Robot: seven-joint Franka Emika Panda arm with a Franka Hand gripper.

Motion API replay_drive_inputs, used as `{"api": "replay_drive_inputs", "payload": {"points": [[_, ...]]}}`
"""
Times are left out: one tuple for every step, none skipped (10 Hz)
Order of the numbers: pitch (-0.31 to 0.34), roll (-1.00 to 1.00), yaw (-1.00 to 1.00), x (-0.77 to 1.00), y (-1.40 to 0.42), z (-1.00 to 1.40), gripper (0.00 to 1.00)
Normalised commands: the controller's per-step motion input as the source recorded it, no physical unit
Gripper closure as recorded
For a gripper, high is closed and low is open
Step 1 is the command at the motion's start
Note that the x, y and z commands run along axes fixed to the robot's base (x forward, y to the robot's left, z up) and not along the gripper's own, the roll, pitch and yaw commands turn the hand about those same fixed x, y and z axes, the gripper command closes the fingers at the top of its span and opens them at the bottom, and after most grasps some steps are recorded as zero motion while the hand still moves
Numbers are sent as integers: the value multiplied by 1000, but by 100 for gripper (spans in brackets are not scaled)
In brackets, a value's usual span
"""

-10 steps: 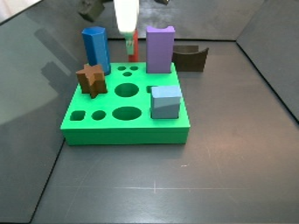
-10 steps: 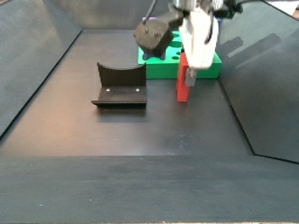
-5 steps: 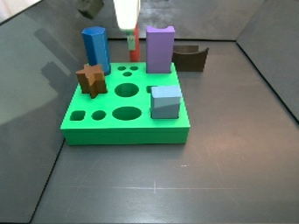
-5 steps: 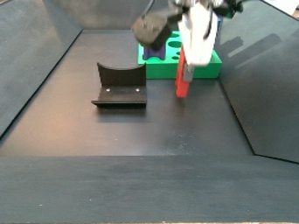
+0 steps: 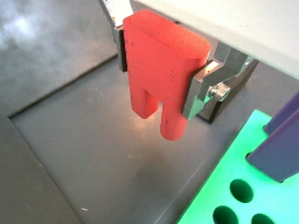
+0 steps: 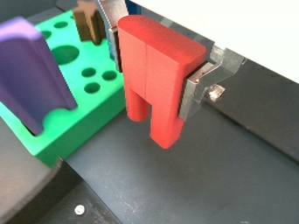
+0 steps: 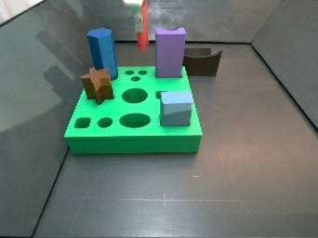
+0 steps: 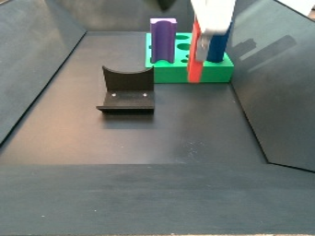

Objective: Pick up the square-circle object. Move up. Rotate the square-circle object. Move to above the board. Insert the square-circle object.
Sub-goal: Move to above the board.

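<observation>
My hand [image 5: 163, 68] is clamped on the one square-circle object [image 5: 163, 74], silver fingers [image 6: 194, 87] pressed to its sides, its two legs pointing down, clear of the dark floor [image 5: 82, 149] beside the board [image 7: 130, 121]. On the one green board: one purple block [image 7: 170, 52], one blue pillar [image 7: 102, 52], one brown star piece [image 7: 97, 85], one light-blue cube [image 7: 177, 108]. One dark curved holder [image 8: 125, 89] sits apart.

silver-plated pincer [image 5: 163, 74], seemingly white-bodied
</observation>
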Motion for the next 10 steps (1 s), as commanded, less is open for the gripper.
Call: {"api": "replay_drive_inputs", "payload": {"points": [[61,-31,-30,3,-8,1000,100],[69,-49,-24,5,-9,1000,100],[78,-72,-19,7,-9,1000,100],[81,-86,-17,8,-8,1000,100],[80,-99,-18,10,-8,1000,100],[81,-109,-20,11,-6,1000,100],[79,-119,-28,12,-6,1000,100],[79,-128,-33,14,-6,975,100],[80,-135,-37,11,-3,824,100],[78,-143,-44,8,0,623,100]]}}
